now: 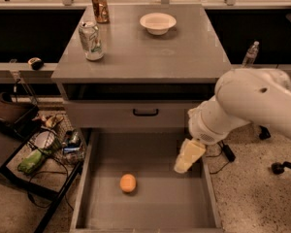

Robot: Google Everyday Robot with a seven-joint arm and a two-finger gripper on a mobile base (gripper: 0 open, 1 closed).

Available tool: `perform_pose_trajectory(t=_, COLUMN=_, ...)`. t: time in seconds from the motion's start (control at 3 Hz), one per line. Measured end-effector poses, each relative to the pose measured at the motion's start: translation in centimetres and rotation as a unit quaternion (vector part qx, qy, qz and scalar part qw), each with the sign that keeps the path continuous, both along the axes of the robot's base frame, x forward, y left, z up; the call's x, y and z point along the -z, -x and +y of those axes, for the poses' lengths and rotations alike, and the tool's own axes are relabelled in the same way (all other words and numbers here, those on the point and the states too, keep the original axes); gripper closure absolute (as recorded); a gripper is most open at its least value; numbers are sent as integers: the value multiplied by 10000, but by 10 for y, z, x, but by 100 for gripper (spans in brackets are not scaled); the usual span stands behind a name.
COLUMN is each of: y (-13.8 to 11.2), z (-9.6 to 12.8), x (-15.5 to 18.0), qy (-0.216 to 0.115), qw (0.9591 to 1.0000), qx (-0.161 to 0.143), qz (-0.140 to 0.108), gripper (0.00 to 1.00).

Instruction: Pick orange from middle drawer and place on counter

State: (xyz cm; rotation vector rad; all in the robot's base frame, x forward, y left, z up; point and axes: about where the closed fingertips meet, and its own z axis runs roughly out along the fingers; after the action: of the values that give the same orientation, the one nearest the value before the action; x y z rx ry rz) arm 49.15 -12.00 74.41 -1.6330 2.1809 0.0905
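Orange: on middle drawer floor, left of gripper, well apart. Gripper: over the drawer's right side, below counter level. Whether it is released or clenched cannot be told.

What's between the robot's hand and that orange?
Camera view: bare grey drawer floor only, between the cream gripper at the drawer's right and the round orange.

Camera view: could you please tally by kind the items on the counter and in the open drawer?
Cans: 2 (silver can, brown can)
Bowl: 1
Orange: 1
Total: 4
The gripper hangs over the right side of the middle drawer.
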Motion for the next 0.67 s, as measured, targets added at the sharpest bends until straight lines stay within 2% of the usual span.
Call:
perform_pose_trajectory(t=0.33, y=-45, z=23, x=36, qy=-453, qw=9975, qx=247, qz=-490, gripper=0)
perform_pose_trajectory(t=0.67, y=-51, z=25, x=27, qy=-510, qw=9961, qx=259, qz=-666, gripper=0)
